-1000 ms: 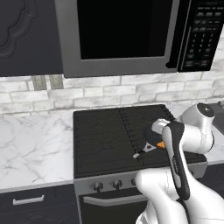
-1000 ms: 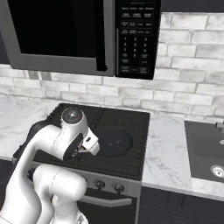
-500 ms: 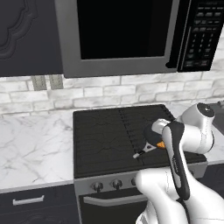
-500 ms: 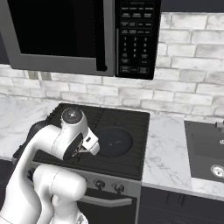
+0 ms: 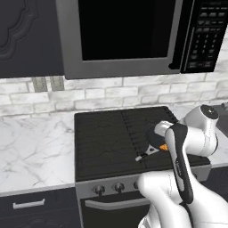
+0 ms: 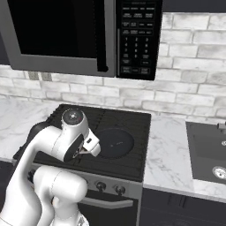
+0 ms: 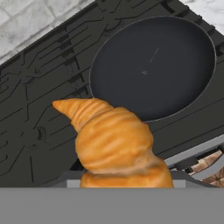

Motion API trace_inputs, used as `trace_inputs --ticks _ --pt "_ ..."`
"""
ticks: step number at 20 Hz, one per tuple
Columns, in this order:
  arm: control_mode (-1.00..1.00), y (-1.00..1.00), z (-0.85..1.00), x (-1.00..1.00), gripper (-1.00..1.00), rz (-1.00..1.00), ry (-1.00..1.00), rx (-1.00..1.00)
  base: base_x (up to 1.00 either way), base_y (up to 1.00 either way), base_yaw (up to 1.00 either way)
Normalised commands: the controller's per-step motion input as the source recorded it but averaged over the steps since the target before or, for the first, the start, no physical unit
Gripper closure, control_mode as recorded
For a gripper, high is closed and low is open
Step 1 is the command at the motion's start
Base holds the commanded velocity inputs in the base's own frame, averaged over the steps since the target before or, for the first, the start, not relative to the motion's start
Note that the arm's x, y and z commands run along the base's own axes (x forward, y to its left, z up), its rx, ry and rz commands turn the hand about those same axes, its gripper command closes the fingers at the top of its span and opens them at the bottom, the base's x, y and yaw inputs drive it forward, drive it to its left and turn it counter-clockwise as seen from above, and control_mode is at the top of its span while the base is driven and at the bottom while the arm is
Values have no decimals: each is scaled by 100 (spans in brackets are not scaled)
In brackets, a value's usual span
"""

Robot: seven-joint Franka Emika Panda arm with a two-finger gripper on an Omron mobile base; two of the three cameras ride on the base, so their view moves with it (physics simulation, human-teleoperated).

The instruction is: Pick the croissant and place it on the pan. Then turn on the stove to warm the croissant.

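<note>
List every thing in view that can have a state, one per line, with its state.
croissant: held in the gripper, lifted above the stove, near the pan's rim, not yet in it.
pan: empty, sitting on the stove grates.
gripper: shut on the croissant.
stove: no flame or glow visible; knob positions too small to read.
microwave: door closed, window dark.

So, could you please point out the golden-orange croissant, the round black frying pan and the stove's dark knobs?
golden-orange croissant (image 7: 116,146), hand view, its ridged middle.
round black frying pan (image 7: 153,65), hand view, bare base.
stove's dark knobs (image 5: 118,187), left base view, a knob face.
</note>
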Motion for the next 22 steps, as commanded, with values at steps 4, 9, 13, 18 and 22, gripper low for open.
trace_inputs --ticks 4,9,13,18,22 --pt "-100 0 0 11 100 0 0 0 0 0 0" --pt "-100 0 0 17 100 0 0 0 0 0 0" --pt "-100 -12 0 37 100 0 4 0 0 0 0" --pt "-100 -25 0 47 100 -2 9 0 0 0 0" --pt "-100 -29 0 45 100 -2 13 0 0 0 0"
